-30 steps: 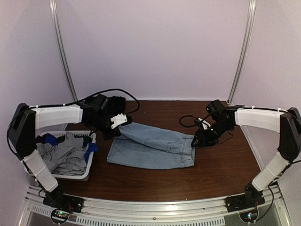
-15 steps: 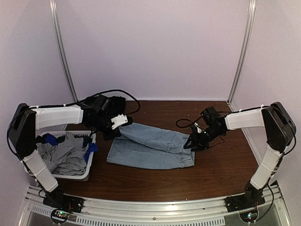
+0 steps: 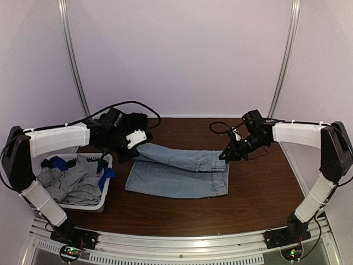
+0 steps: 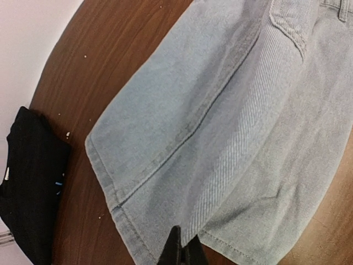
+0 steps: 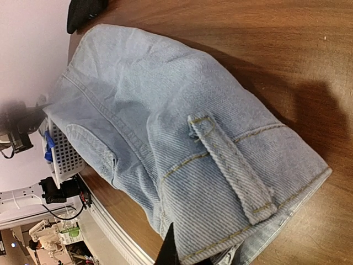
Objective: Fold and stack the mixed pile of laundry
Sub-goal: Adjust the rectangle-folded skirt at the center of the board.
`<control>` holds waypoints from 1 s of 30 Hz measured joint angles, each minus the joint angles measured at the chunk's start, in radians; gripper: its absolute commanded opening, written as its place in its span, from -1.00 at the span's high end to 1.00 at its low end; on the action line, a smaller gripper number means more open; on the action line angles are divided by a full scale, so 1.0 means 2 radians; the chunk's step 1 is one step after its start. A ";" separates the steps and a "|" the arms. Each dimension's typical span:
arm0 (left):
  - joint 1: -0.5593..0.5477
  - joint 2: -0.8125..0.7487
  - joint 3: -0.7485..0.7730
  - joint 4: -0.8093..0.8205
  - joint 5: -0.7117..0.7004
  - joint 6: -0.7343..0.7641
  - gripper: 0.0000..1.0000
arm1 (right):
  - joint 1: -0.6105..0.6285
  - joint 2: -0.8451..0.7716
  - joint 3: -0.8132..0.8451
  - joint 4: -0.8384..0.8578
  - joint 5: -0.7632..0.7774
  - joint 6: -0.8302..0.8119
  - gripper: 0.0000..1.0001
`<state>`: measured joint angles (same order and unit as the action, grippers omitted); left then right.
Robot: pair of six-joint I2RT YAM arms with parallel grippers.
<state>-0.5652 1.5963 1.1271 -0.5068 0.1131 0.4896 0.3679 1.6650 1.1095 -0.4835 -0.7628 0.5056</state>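
Top external: left gripper (image 3: 139, 146) and right gripper (image 3: 224, 157) pinch opposite ends of the denim piece (image 3: 176, 178). Likely purpose: keeping the folded layer taut and even.

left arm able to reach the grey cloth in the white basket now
Probably not yet: its jaws are shut on the light-blue denim garment. The crumpled grey cloth lies uncovered in the white slatted basket.

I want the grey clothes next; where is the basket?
In the top view the white basket sits at the near-left of the table, just left of the jeans spread mid-table.
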 measured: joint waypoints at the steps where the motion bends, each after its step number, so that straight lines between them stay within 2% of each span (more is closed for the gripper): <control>1: -0.003 -0.012 -0.005 -0.001 -0.001 -0.002 1.00 | 0.000 -0.008 -0.002 -0.004 -0.002 -0.003 1.00; 6: -0.043 -0.070 -0.054 -0.008 -0.008 -0.012 1.00 | 0.009 -0.057 -0.056 -0.007 -0.013 -0.008 1.00; 12: -0.093 -0.046 -0.113 -0.010 -0.027 -0.022 1.00 | 0.035 -0.059 -0.152 -0.003 -0.016 -0.008 0.96; 13: -0.097 -0.037 -0.122 -0.010 -0.029 -0.024 0.93 | 0.038 -0.053 -0.159 -0.001 -0.017 -0.009 0.86; 15: -0.100 -0.021 -0.129 -0.010 -0.032 -0.027 0.78 | 0.040 -0.036 -0.167 0.006 -0.020 -0.015 0.49; 16: -0.101 -0.013 -0.129 -0.009 -0.033 -0.029 0.62 | 0.040 -0.027 -0.168 0.009 -0.022 -0.018 0.40; 17: -0.101 -0.006 -0.129 -0.009 -0.036 -0.031 0.36 | 0.040 -0.022 -0.168 0.009 -0.022 -0.019 0.34; 19: -0.101 -0.001 -0.127 -0.010 -0.039 -0.033 0.16 | 0.040 -0.022 -0.165 0.007 -0.023 -0.022 0.22; 21: -0.101 0.000 -0.123 -0.015 -0.042 -0.041 0.07 | 0.040 -0.023 -0.154 -0.001 -0.022 -0.024 0.18; 24: -0.101 -0.001 -0.112 -0.021 -0.045 -0.048 0.12 | 0.037 -0.026 -0.124 -0.014 -0.021 -0.029 0.29; 26: -0.101 -0.003 -0.105 -0.023 -0.046 -0.048 0.21 | 0.031 -0.033 -0.109 -0.016 -0.023 -0.027 0.55; 28: -0.101 -0.005 -0.099 -0.024 -0.046 -0.048 0.40 | 0.024 -0.038 -0.103 -0.014 -0.025 -0.024 0.89; 29: -0.101 -0.005 -0.097 -0.025 -0.046 -0.049 0.51 | 0.021 -0.038 -0.102 -0.013 -0.029 -0.019 1.00; 30: -0.101 -0.005 -0.094 -0.025 -0.045 -0.048 0.63 | 0.019 -0.038 -0.102 -0.011 -0.033 -0.011 1.00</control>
<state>-0.7670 1.5856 0.9394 -0.5575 0.0231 0.3927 0.4053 1.5898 0.9062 -0.5049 -0.8291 0.4839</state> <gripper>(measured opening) 0.319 0.084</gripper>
